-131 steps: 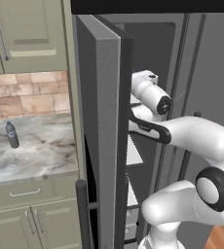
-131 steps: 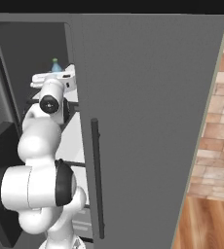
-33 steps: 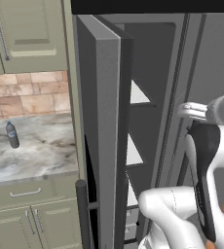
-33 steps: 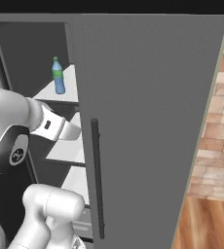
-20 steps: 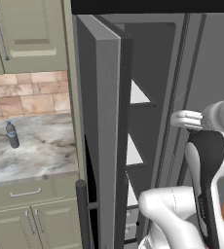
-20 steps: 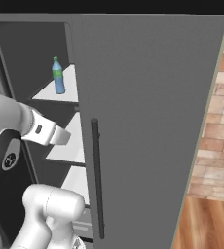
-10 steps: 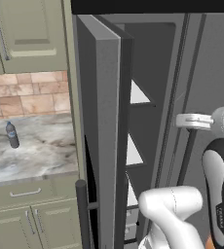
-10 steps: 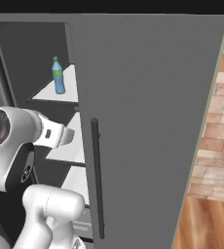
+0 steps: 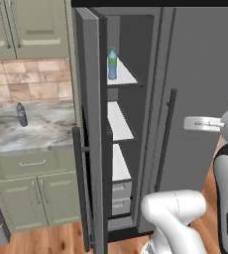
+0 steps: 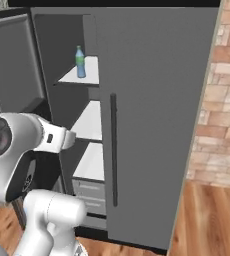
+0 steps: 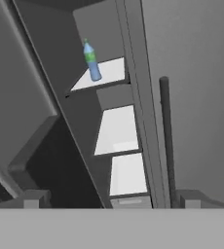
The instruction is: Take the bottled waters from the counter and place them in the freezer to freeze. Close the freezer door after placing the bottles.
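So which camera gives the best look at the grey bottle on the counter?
The left base view: the grey bottle stands upright on the counter, left of the open freezer door. The right base and hand views look into the freezer instead.

1. Clear blue bottle (image 9: 112, 63), green cap, on a white freezer shelf (image 9: 124, 75).
2. Smoky grey bottle (image 9: 22, 114), dark cap, on the marbled beige-grey counter (image 9: 34, 131).
3. Grey freezer door (image 9: 91, 124); pale green cabinets (image 9: 29, 196); tan tiled backsplash (image 9: 27, 82).

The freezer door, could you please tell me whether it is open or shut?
Open. The freezer door stands swung out edge-on, exposing white shelves, with the blue bottle upright on the top one.
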